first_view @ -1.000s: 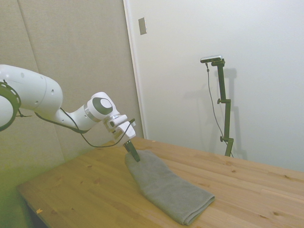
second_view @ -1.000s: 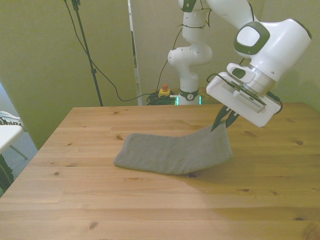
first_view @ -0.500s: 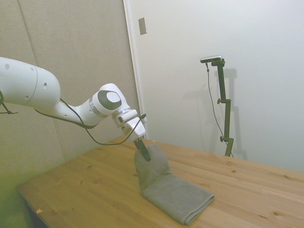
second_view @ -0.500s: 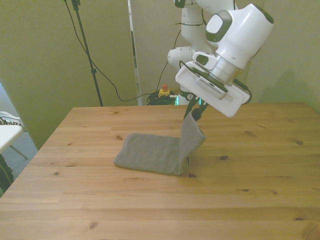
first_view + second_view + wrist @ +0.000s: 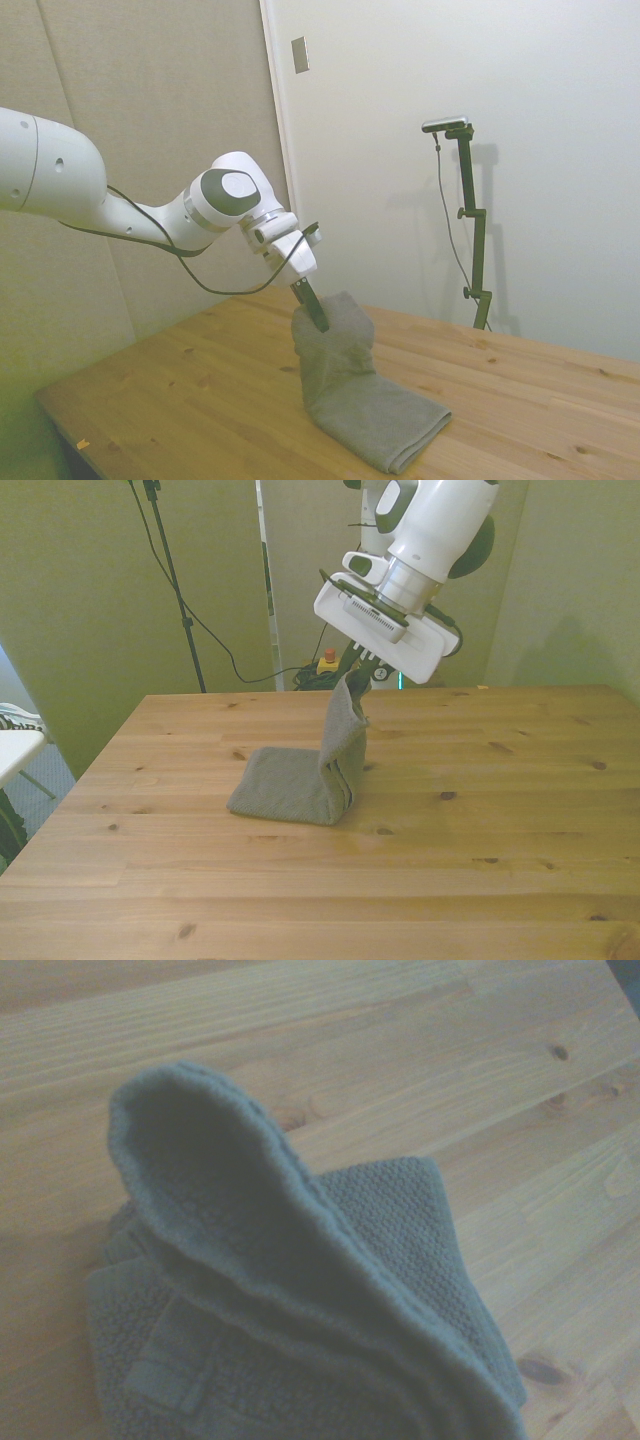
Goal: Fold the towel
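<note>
You get soft, even indoor light with a yellow-green cast. The towel (image 5: 300, 775) throws only a faint shadow onto the worktop (image 5: 480, 860) beside it. Your wrist view is dim, bluish and soft, the towel's (image 5: 300, 1300) nearest fold blurred.

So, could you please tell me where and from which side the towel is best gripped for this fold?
Probably at the raised short end, where the claw already pinches the towel, coming from above. That end stands upright off the table, so its thick layered edge is exposed, while the other half lies flat against the wood.
</note>
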`<state>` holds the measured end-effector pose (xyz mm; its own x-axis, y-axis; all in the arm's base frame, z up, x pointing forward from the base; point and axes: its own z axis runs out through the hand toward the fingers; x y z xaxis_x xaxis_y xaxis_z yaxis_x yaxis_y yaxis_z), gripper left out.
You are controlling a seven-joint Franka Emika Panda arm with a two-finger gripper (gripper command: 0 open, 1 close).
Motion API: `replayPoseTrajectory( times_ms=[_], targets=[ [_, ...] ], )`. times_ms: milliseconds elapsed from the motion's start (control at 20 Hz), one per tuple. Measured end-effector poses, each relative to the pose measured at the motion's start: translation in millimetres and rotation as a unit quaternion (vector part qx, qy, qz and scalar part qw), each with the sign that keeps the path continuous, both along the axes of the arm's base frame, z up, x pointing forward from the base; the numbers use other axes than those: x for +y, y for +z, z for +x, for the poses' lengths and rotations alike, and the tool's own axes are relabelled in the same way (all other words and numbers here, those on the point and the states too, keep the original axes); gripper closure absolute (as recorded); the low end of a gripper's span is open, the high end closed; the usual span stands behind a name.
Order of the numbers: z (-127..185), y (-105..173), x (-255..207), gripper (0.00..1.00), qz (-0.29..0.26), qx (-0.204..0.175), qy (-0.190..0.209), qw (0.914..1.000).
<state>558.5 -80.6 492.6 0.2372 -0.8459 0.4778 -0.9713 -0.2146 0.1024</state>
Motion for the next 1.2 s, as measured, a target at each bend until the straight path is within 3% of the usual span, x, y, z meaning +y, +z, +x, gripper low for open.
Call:
replayPoseTrajectory(
  times_ms=[650,700,850,1200],
  targets=[
    [-33.3,-27.5,-85.3,1.0,0.053,-0.02,-0.019,0.9982],
    [-34.7,-27.8,-90.6,0.0,0.056,-0.021,-0.019,0.998],
    [-38.4,-27.5,-109.7,0.0,0.064,-0.029,-0.019,0.9973],
    [-47.3,-34.8,-147.2,0.0,0.139,-0.04,0.032,0.9889]
  ],
)
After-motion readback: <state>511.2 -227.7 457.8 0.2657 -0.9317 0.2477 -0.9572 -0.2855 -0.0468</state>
